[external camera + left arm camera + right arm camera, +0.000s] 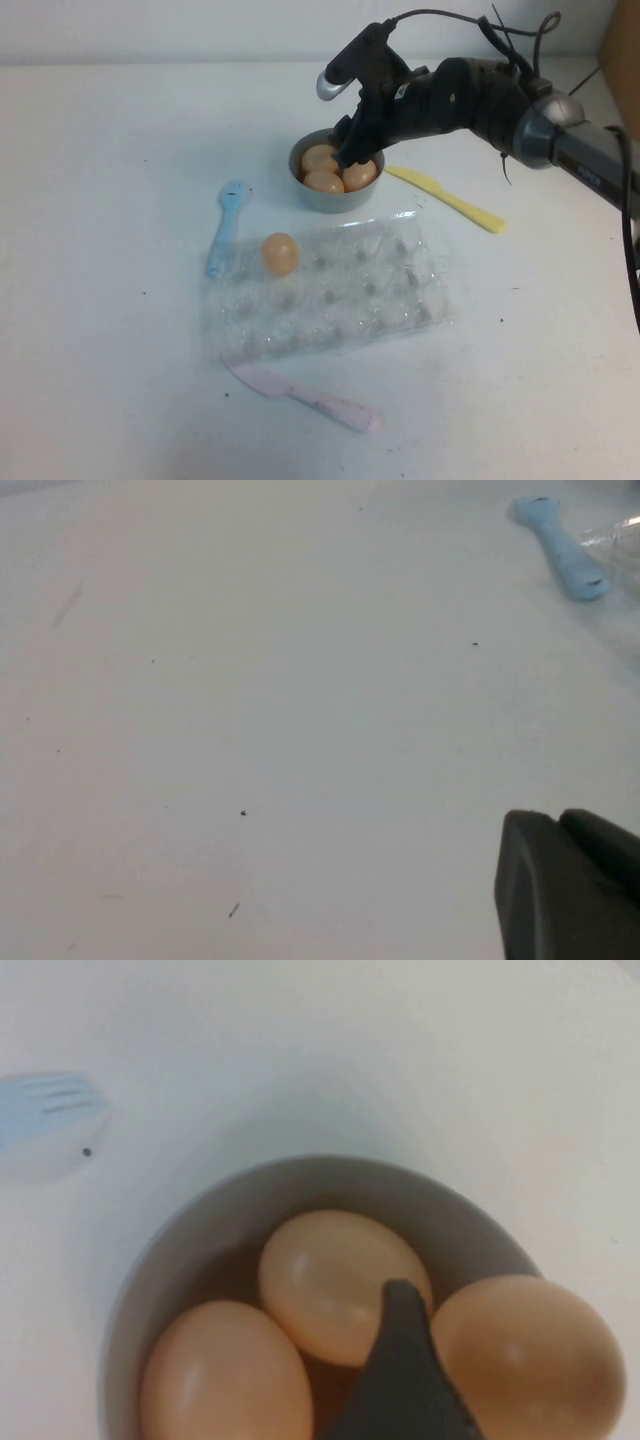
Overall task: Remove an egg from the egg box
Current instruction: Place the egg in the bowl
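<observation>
- White table (110,330) fills the scene, pale wall behind.
- Egg box (330,292) lies mid-table; one egg (280,253) sits in its back row, second cup from the left.
- Beyond the box, grey bowl (313,192) holds three eggs, right gripper (352,152) dipping in over them; its finger spacing can't be told.
- Yellow knife (448,198) right of the bowl, pink knife (305,396) along the box's near edge.
- Left gripper (565,885) hovers over bare table, well left of the box; fingers shut.

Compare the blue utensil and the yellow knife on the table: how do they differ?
Colour: the blue utensil is light blue, the yellow knife pale yellow.
Place: the blue utensil lies left of the egg box, the yellow knife right of the grey bowl.
Shape: the blue utensil looks stubbier, the yellow knife long and thin.
Shared: both lie flat, untouched. The right gripper is over the bowl; the left gripper hangs over bare table.
</observation>
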